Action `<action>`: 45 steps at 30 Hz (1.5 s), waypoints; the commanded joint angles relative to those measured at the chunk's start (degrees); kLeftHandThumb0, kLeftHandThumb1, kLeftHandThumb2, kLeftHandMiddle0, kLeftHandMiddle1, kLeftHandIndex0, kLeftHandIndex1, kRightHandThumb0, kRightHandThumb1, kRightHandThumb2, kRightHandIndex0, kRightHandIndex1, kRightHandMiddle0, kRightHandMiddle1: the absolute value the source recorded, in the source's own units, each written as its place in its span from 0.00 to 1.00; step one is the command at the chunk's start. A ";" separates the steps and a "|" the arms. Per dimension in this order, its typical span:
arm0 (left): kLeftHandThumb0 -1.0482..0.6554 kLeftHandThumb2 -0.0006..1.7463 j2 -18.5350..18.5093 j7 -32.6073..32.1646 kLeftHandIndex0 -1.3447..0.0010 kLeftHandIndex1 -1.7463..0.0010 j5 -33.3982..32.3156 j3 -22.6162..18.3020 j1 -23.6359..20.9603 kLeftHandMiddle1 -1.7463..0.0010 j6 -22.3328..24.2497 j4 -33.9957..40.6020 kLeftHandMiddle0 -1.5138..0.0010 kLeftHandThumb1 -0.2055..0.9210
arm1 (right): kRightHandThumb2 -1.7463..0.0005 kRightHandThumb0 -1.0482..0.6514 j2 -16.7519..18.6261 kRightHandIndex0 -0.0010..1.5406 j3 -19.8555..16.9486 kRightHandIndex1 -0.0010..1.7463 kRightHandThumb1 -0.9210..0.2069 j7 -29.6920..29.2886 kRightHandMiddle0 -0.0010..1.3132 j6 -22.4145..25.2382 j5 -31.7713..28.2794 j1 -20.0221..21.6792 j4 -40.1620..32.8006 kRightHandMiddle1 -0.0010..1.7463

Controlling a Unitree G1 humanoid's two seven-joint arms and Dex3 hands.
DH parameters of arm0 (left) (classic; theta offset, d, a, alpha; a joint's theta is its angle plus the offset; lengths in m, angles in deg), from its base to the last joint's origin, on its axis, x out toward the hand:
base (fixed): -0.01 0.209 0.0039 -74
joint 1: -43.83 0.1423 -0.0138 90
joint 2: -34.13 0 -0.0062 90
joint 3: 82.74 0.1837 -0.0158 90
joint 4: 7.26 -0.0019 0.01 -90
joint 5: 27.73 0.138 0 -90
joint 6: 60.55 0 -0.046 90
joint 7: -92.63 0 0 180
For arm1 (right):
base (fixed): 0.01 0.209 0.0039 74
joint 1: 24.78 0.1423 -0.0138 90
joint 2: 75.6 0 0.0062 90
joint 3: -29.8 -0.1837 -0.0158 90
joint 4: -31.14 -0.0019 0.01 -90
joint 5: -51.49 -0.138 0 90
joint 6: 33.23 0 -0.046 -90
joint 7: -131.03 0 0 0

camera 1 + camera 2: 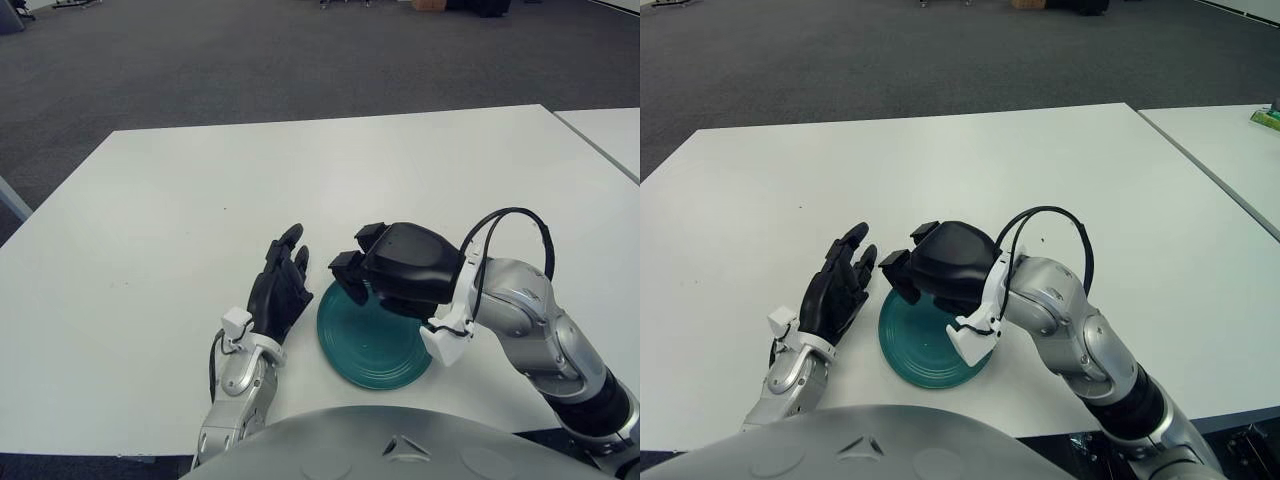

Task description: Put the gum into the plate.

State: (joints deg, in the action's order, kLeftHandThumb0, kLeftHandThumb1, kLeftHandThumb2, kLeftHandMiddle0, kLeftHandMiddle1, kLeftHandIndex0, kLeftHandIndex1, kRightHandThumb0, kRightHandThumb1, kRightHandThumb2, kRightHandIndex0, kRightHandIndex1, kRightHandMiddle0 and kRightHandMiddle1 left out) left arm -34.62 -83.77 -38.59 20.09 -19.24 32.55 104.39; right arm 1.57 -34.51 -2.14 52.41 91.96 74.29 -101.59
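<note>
A round teal plate [375,355] lies on the white table [300,180] close to the front edge. My right hand [400,265] hovers over the plate's far half, knuckles up, and covers that part of it. No gum shows anywhere in either view; the underside of the right hand is hidden. My left hand [280,290] shows just left of the plate, turned on its side with its fingers stretched out forward and holding nothing. The bare part of the plate [930,350] has nothing on it.
A second white table [610,135] stands to the right across a narrow gap, with a small green object [1265,118] on it. Grey carpet lies beyond the table's far edge.
</note>
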 commanded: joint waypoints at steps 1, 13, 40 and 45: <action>0.03 0.59 -0.48 -0.08 1.00 0.76 1.09 0.20 -0.85 1.00 -0.90 -0.01 0.87 1.00 | 0.27 0.61 0.17 0.39 0.21 1.00 0.56 -1.20 0.45 -0.96 0.98 -0.45 1.13 0.86; 0.03 0.58 1.07 -0.83 1.00 0.83 -0.17 0.47 -0.53 1.00 -0.08 0.85 0.94 1.00 | 0.72 0.33 -1.81 0.25 -1.32 0.55 0.03 -3.28 0.07 -4.79 1.35 -3.88 1.56 0.77; 0.00 0.60 1.41 0.51 1.00 0.75 -2.23 -0.21 0.43 0.98 -2.83 0.14 0.89 1.00 | 0.53 0.06 1.98 0.15 -1.27 0.29 0.00 -1.89 0.00 3.13 -3.13 -10.61 -0.15 0.29; 0.00 0.58 1.98 0.52 1.00 0.75 -3.04 0.02 0.76 0.98 -4.36 -0.57 0.88 1.00 | 0.50 0.01 0.50 0.08 -1.55 0.09 0.00 -1.37 0.00 1.87 -4.13 -10.81 0.52 0.19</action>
State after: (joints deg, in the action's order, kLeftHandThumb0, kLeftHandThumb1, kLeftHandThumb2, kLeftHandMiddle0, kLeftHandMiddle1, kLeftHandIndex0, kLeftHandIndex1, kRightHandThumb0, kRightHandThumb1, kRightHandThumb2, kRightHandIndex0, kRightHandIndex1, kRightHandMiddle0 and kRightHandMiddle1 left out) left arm -33.00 -83.67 -41.02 20.29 -18.60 29.77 104.68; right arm 3.14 -35.63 -3.39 55.22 88.80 63.51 -101.31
